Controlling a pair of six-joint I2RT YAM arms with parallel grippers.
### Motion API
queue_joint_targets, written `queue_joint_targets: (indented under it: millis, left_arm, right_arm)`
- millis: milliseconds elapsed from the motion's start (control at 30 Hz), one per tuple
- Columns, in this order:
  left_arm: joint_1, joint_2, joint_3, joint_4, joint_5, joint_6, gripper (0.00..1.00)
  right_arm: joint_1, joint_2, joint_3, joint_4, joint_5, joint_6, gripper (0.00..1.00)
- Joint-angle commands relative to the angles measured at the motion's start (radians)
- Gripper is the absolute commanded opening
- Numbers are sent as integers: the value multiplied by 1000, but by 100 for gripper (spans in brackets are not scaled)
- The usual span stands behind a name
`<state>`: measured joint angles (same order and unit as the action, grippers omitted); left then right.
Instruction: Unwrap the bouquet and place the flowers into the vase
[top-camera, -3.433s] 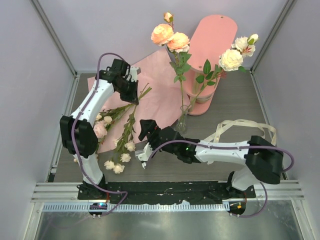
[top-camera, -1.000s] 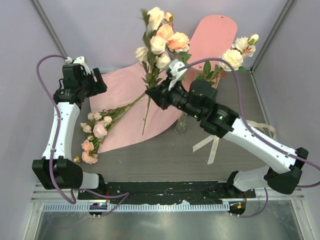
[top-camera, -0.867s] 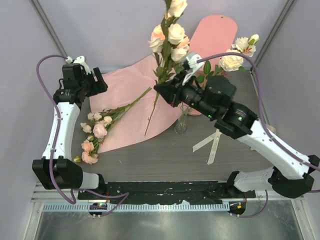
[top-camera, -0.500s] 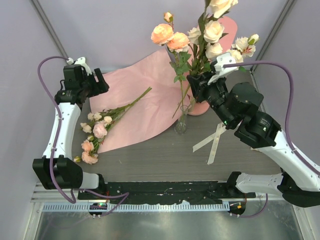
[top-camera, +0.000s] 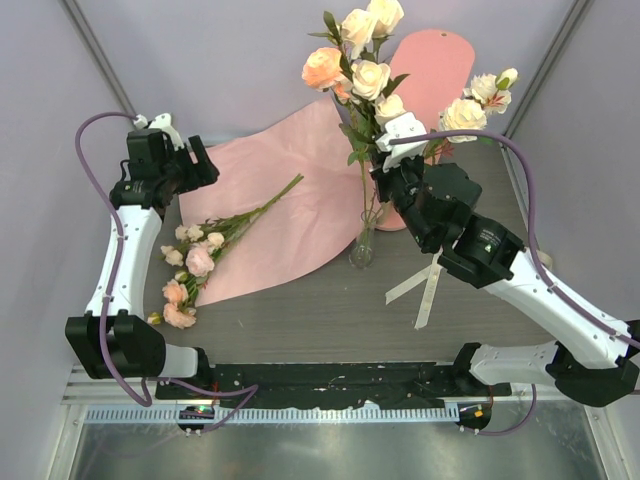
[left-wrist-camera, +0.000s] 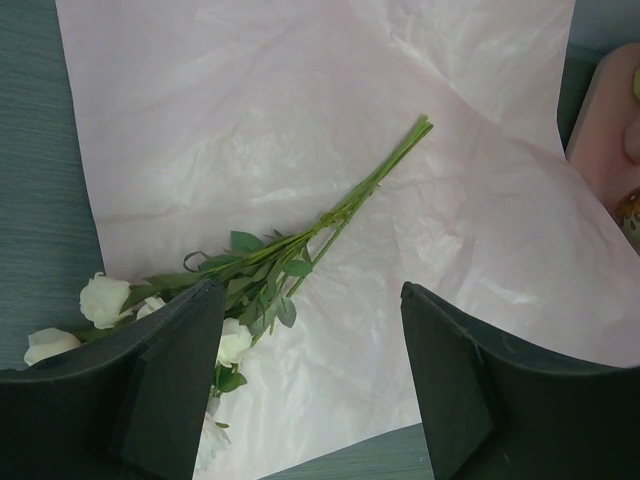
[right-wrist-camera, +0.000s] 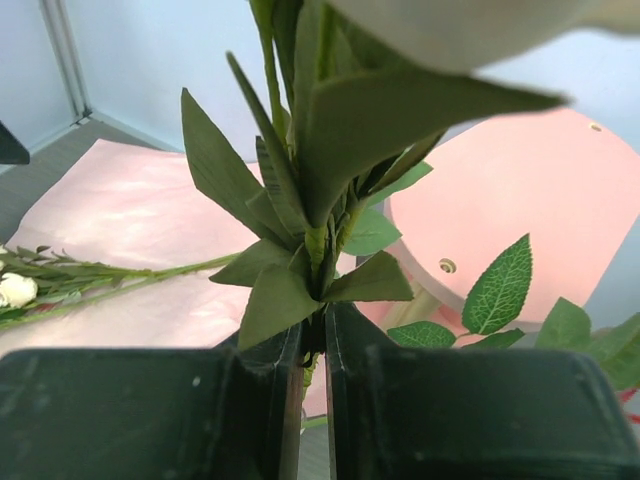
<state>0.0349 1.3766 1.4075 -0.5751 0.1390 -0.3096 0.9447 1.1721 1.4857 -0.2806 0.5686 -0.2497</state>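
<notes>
Above the vase (top-camera: 362, 250), grips the flowers (top-camera: 365, 60) upright in narrow right fingers (right-wrist-camera: 270, 400), stems pointing down toward its neck; left fingers (left-wrist-camera: 170, 380) wide, empty.

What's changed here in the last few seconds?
The right claw picked up a bunch of cream roses from the left, raised it and swung it right; it now holds it upright over the vase. The left claw, open, drew back to the rear left. The vase and its peach roses stayed.

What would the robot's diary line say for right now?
right gripper: shut on rose stem, raised over vase | left gripper: open, empty, above pink paper | other flowers: lying on paper
</notes>
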Motion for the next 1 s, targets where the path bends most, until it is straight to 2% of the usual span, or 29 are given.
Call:
queue_joint_targets:
  millis: [0,267,567,833,967]
  left_arm:
    - [0,-25,-2,54,31,-9,75]
    - [0,-19,-1,54,54,-10,74]
    - [-1,-8,5,52,82,-10,73]
    - [0,-11,5,55,93,-11,73]
    - [-1,-11,5,54,93,-13,73]
  right_arm:
    - [-6,-6,8,106,59,-42,1]
    - [-21,15,-27,169,74,-62,1]
    - [-53,1,-137,264,54,-51,1]
    - [-69,-31,-264,349,42,21,1]
    - [-69,-52,-383,425,47,72,1]
